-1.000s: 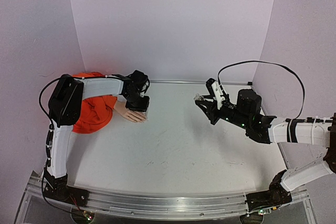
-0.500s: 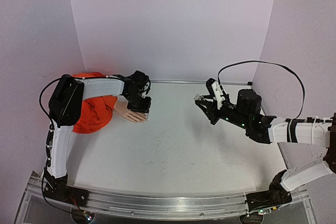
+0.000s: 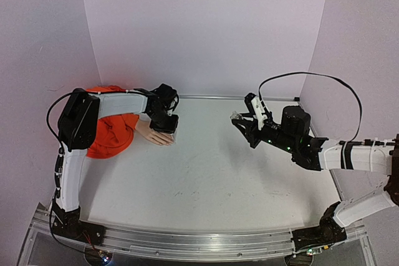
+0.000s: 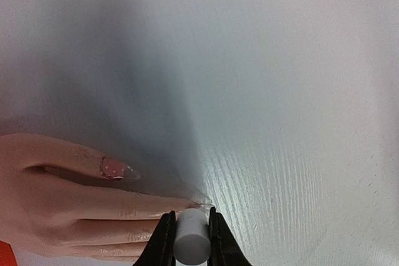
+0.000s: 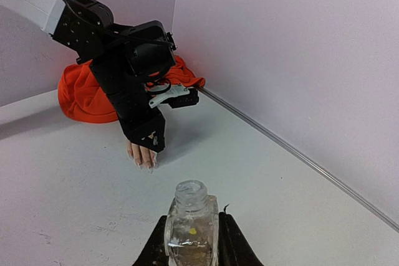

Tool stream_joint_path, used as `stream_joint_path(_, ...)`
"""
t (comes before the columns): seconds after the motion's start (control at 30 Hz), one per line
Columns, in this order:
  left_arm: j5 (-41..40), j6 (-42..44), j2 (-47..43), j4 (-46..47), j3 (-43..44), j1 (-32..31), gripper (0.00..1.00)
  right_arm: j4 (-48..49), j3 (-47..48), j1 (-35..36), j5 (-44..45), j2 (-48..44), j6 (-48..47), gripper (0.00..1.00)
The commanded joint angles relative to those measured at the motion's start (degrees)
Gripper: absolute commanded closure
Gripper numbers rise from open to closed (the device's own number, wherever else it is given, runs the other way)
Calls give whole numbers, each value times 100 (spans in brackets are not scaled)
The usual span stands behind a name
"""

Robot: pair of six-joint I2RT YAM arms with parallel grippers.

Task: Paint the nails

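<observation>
Two arms work over a white counter (image 3: 206,179). The left arm (image 3: 115,101) bends across the far left corner. The right arm (image 3: 349,154) stretches in from the right edge towards the far middle.

An orange sleeve (image 3: 109,132) is bunched on the counter at far left, against the wall and partly under the left arm. A pale mannequin hand (image 3: 154,136) sticks out of it, lying flat with its fingers pointing right.

The left hand (image 3: 164,124) is directly over those fingers, pointing down. Its jaws are clamped on a short white cylinder (image 4: 192,247). In the wrist view the cylinder's end sits right at the tip of one finger. Whether anything touches the finger is too blurred to tell.

The right hand (image 3: 242,119) is held above the counter at far right, well apart from the mannequin hand. Its jaws are closed on a small clear bottle (image 5: 191,216). The bottle is upright with its neck open, and a yellowish bit shows inside.

The nails (image 4: 116,167) are at the right-pointing fingertips, far left of the counter, just under the left hand. One nail reads pinkish and glossy with pale specks. The nail next to the cylinder is mostly hidden, and the others are too small to judge.
</observation>
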Motion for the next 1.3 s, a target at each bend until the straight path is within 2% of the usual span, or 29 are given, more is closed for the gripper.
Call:
stream_joint_path(0.0, -81, 73, -240, 59, 192, 27, 100, 288, 162, -13, -76, -127, 79, 100)
stream_joint_path(0.47, 399, 4, 78, 68, 324, -30, 100, 296, 192, -18, -55, -34, 71, 100)
stream_joint_path(0.87, 14, 36, -382, 64, 194, -48, 100, 292, 172, -13, -94, -104, 88, 100)
stream_joint_path(1.1, -146, 86, -261, 59, 275, 26, 100, 287, 164, -17, -75, -114, 88, 100)
stream_joint_path(1.27, 101, 53, -124, 59, 342, 27, 100, 296, 173, -18, -75, -105, 87, 100)
